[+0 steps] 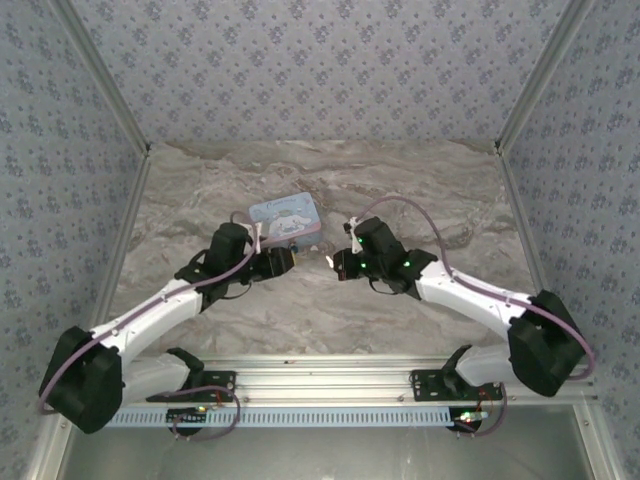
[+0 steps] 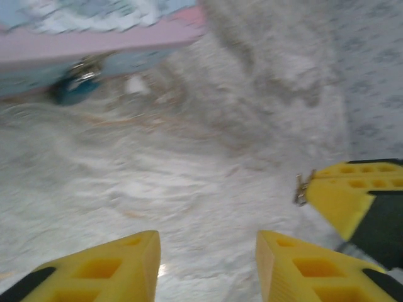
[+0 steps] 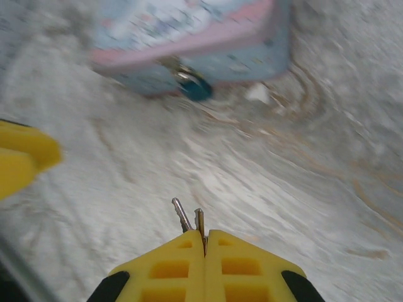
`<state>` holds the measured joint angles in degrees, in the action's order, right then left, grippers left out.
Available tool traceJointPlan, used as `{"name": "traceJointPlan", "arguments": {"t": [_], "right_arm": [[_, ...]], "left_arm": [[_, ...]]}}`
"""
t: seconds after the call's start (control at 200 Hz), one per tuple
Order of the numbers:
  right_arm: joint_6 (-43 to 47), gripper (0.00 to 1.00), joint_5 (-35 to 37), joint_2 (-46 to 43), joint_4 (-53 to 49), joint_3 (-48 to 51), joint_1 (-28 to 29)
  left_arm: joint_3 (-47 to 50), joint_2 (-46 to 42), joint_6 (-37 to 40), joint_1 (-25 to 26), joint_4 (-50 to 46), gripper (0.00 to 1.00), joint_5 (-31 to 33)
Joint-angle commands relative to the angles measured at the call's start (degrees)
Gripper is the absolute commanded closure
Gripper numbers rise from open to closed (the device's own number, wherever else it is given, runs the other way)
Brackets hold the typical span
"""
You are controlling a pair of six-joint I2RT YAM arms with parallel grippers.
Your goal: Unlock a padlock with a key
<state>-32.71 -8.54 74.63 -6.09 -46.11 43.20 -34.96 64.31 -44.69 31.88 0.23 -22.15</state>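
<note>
Table (image 1: 320,310): marble-patterned top, with blue flowered wallpaper panels (image 1: 320,60) on three sides.

Left arm (image 1: 160,310) and right arm (image 1: 470,290): both reach in from the near edge. Their wrists angle toward each other, just in front of the tin.

Tin (image 1: 285,218): pale blue and rectangular, with a cartoon lid edged in pink. It lies flat on the table beyond the two grippers. The lid is down, so I cannot tell what is inside.

Left gripper (image 2: 208,267): the yellow fingers stand moderately apart, with bare table between them and nothing held. It points down and toward the right gripper.

Right gripper (image 3: 204,240): the yellow fingers are pressed together, pinching the key. It is near the left gripper but apart from it, and points down and toward it.

Padlock (image 3: 195,88): small, with a dark blue body and a silver piece on top. It sits against the tin's front wall, with the silver part up at the pink lid edge. The wrist views are blurred, so I cannot tell whether it is hooked through a hasp. Neither gripper touches it.

Key (image 3: 184,217): two thin silver prongs stick out past the closed right fingertips, one tilted left and one nearly straight. It is well apart from the padlock.

White speck (image 3: 257,93): it lies on the table just beside the padlock, at the foot of the tin. It is too blurred to name.
</note>
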Motion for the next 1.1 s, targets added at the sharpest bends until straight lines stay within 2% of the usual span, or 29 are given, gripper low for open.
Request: {"name": "traceJointPlan", "arguments": {"t": [0.0,0.065,0.125,0.325,0.535,0.729,0.979,1.094], "right_arm": [[-2.8,1.00,-6.0,-3.2,10.3,2.2,-0.2],[-4.4,1.00,-7.4,-4.6,13.2,3.2,-0.2],[-5.5,1.00,-8.1,-5.5,14.9,3.8,-0.2],[-7.9,1.00,-9.4,-7.5,17.2,4.6,-0.1],[-7.7,1.00,-8.6,-8.5,15.9,4.4,0.6],[-7.2,1.00,-8.1,-9.0,14.7,4.4,0.9],[-7.0,1.00,-8.0,-9.2,14.4,4.7,1.4],[-7.1,1.00,-7.3,-9.8,14.4,5.0,1.4]], "left_arm": [[-2.2,-0.5,-2.8,0.2,9.7,0.61,-7.3],[-3.1,0.0,-3.4,0.5,12.3,0.70,-9.2],[-3.4,0.4,-3.8,1.0,15.2,0.73,-10.9],[-3.9,1.6,-3.4,2.8,21.1,0.73,-13.6],[-4.4,3.2,-3.1,4.4,21.1,0.74,-13.3],[-4.7,2.9,-2.3,4.6,19.0,0.81,-11.7],[-5.3,3.6,-2.1,4.6,18.7,0.81,-11.3],[-5.4,3.6,-2.0,4.6,18.7,0.89,-11.4]]}}
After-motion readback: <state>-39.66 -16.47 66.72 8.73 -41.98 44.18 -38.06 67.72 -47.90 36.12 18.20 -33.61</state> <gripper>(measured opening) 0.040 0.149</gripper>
